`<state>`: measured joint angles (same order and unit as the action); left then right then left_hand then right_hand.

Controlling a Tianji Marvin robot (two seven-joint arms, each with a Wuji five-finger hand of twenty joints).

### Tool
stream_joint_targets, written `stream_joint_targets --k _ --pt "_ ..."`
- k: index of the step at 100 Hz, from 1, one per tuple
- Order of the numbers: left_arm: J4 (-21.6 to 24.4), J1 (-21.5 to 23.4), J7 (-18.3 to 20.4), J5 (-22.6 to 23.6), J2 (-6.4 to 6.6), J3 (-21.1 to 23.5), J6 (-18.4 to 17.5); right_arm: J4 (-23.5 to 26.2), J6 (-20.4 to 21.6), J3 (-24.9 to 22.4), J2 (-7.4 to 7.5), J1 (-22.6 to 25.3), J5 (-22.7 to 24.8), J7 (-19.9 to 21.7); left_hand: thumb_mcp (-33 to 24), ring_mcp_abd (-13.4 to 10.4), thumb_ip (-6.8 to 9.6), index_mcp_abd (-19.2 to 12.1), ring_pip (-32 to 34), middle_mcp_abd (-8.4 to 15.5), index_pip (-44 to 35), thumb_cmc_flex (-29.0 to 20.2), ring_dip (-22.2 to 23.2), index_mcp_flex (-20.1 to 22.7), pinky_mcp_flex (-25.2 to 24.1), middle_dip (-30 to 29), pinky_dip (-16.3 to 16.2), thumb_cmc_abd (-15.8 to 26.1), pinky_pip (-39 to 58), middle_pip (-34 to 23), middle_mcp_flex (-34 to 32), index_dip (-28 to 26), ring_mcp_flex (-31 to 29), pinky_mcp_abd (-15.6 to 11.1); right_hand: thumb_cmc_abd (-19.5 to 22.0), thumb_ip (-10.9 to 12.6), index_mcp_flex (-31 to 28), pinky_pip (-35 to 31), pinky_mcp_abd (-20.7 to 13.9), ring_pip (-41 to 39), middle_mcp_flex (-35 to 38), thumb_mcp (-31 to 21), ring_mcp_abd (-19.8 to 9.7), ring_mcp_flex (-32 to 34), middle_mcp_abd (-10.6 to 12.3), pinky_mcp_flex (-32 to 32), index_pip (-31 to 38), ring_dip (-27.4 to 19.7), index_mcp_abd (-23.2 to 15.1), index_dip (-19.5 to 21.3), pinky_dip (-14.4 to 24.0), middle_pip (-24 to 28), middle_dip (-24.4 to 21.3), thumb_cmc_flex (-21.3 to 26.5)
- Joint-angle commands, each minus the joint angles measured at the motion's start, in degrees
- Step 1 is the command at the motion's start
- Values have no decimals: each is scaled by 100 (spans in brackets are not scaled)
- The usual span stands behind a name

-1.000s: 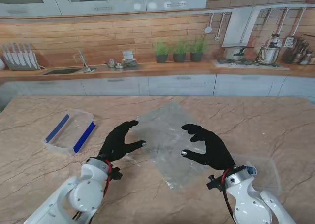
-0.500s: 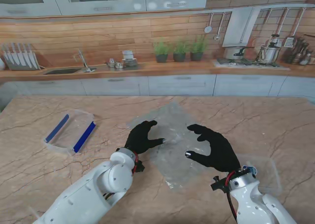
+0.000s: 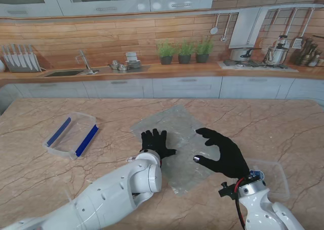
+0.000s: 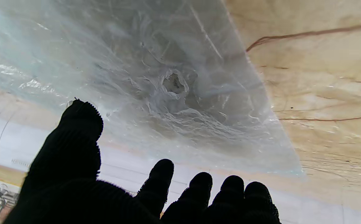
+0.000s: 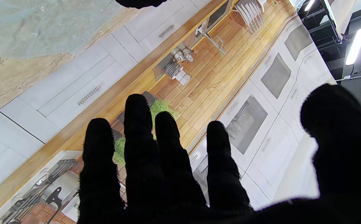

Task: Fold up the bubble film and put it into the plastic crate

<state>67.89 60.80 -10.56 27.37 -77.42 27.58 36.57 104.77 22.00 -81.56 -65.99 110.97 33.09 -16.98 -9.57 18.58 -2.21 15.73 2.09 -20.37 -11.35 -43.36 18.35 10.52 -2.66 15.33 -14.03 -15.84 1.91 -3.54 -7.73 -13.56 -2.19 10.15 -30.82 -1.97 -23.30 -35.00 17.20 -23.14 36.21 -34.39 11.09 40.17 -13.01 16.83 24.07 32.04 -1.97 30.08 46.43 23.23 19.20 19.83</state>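
Partly, the left robot hand (image 3: pixel 156 142) covers the bubble film (image 3: pixel 177 134)

Both hands, the left hand (image 3: pixel 156 143) and right hand (image 3: pixel 225 152), wear black knit gloves. The arms (image 3: pixel 116 197) are glossy white shells; red and black cables (image 3: pixel 236 188) run at the right wrist.

The bubble film (image 3: pixel 174 141) is thin clear plastic, wrinkled and a little shiny, with crushed folds near its middle. The table (image 3: pixel 283 124) under it looks like polished marble, beige with brown veins, smooth and glossy. Both the left hand (image 3: pixel 156 142) and the right hand (image 3: pixel 224 152) wear black knitted cloth, matt and rough. The plastic crate (image 3: pixel 71 135) near the table's left edge is clear plastic with 2 blue glossy strips.
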Motion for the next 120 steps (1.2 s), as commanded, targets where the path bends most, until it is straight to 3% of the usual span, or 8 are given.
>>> stream_joint_targets --k 1,13,22,42,59,71,81,120 --pt "-121 -86 32 -24 -96 -112 -29 53 30 -1 -29 44 -21 -18 116 84 124 143 -116 -158 311 62 -141 -198 -48 -73 152 -61 -209 209 202 84 209 -49 96 -104 -48 46 -99 2 -57 83 -29 -69 52 -17 -47 29 -137 -23 133 -100 -11 -66" --pt "-358 -251 196 96 -118 -360 -39 63 27 -2 -32 51 -34 -25 -60 28 167 121 -85 -93 273 -317 -127 -152 -39 -50 165 -47 -194 129 123 47 191 -78 125 -100 -55 46 -99 0 -60 84 -28 -66 51 -16 -47 29 -138 -24 134 -103 -12 -71" --pt "-320 -364 552 203 -3 -566 -118 70 27 -1 -32 54 -52 -16 -210 -42 151 44 -58 -2 162 -390 -80 -161 -34 -13 165 -90 -171 0 85 -20 196 -133 139 -97 -59 48 -100 1 -58 89 -27 -68 39 -22 -47 29 -146 -24 133 -105 -12 -74" --pt "92 -540 1313 923 591 -916 -726 78 36 -11 -37 71 -55 -33 -474 -101 105 -82 -7 114 -171 -163 45 -143 -45 -14 79 -198 -78 -276 -40 -117 178 -168 164 -93 -74 48 -101 1 -49 96 -21 -67 45 -21 -48 29 -152 -26 135 -108 -13 -80" --pt "649 -377 1834 1411 1149 -632 -1447 72 27 -10 -38 67 -60 -39 -527 -160 86 -173 3 197 -268 -120 56 -134 -38 -25 41 -205 -51 -361 -102 -132 157 -215 166 -91 -83 46 -99 0 -39 102 -26 -61 39 -16 -47 31 -158 -26 136 -109 -12 -85" --pt "907 -247 2136 1801 1411 -427 -1837 57 15 -3 -33 48 -86 -1 -560 -173 79 -229 38 230 -350 -95 61 -132 -35 -26 3 -221 -24 -424 -125 -155 121 -234 173 -90 -82 48 -102 1 -45 101 -19 -66 42 -20 -48 31 -147 -26 137 -112 -12 -88" --pt "958 -200 2239 2032 1511 -334 -1991 45 9 5 -27 34 -95 32 -582 -175 73 -244 74 240 -393 -70 59 -145 -38 -31 -38 -206 5 -462 -135 -165 103 -233 173 -89 -81 50 -97 2 -45 102 -23 -68 33 -23 -50 31 -148 -27 138 -113 -12 -92" --pt "683 -307 2240 2619 1654 -163 -2268 12 -27 21 -25 6 -123 57 -830 -148 73 -375 326 261 -565 -10 81 -140 -10 9 -269 -187 142 -648 -197 -208 2 -187 204 -89 -88 56 -97 5 -39 99 -15 -74 33 -30 -50 33 -146 -28 140 -120 -13 -122"
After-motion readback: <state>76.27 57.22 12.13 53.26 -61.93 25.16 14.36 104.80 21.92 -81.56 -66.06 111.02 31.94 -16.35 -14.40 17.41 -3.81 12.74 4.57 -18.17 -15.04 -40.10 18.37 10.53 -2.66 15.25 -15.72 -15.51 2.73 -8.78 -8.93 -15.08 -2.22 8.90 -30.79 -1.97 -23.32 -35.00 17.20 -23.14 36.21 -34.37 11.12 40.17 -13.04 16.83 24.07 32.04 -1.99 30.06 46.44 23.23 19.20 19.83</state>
